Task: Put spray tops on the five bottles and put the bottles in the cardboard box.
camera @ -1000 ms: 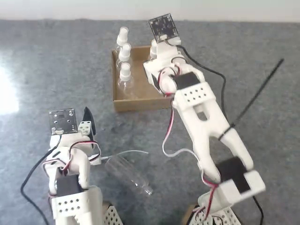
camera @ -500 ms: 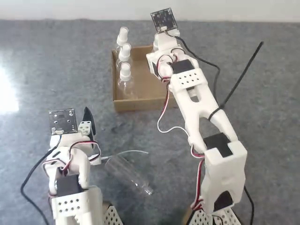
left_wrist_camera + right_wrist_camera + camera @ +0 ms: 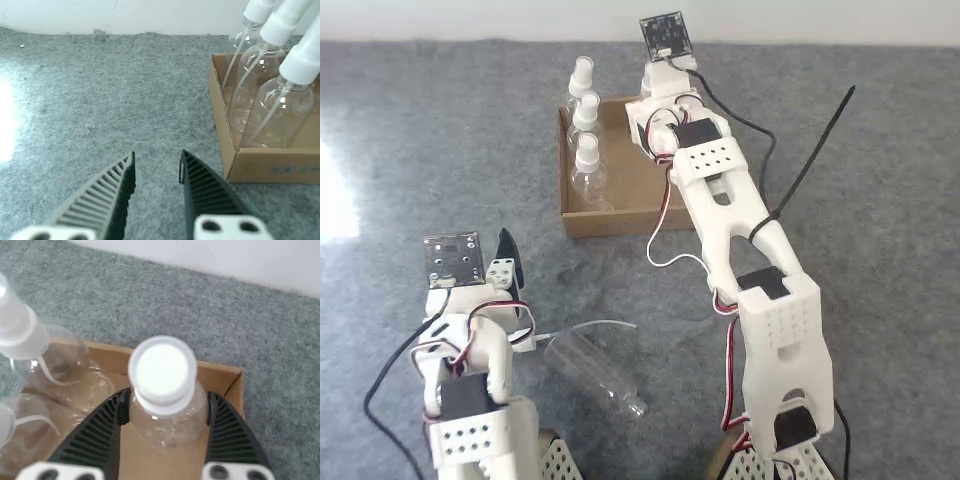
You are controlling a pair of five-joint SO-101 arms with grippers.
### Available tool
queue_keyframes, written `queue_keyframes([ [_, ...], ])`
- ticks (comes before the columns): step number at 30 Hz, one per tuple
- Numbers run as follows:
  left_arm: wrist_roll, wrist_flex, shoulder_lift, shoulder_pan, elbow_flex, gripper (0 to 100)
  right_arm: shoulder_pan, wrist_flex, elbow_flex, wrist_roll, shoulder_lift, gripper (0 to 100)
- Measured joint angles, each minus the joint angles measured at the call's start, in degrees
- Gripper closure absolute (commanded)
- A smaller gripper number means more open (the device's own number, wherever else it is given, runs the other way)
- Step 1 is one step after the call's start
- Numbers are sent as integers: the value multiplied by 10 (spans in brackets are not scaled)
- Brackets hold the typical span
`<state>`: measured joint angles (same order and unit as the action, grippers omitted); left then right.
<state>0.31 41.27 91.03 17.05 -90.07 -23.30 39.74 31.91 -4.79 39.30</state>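
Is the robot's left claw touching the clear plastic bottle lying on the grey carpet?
Apart. In the high view, grey carpet shows between the left gripper and the clear plastic bottle lying beside that arm's base.

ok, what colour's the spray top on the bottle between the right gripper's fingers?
White spray top, clear bottle; right wrist view shows it best.

We see open grey felt table before left gripper; three clear spray-capped bottles plus fourth bottle in right gripper crowd brown cardboard box.
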Motion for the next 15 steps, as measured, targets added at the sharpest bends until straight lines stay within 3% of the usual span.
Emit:
queue_keyframes([
  [15, 0, 0, 0, 0, 0, 866, 0, -2, 12, -9, 23, 890],
])
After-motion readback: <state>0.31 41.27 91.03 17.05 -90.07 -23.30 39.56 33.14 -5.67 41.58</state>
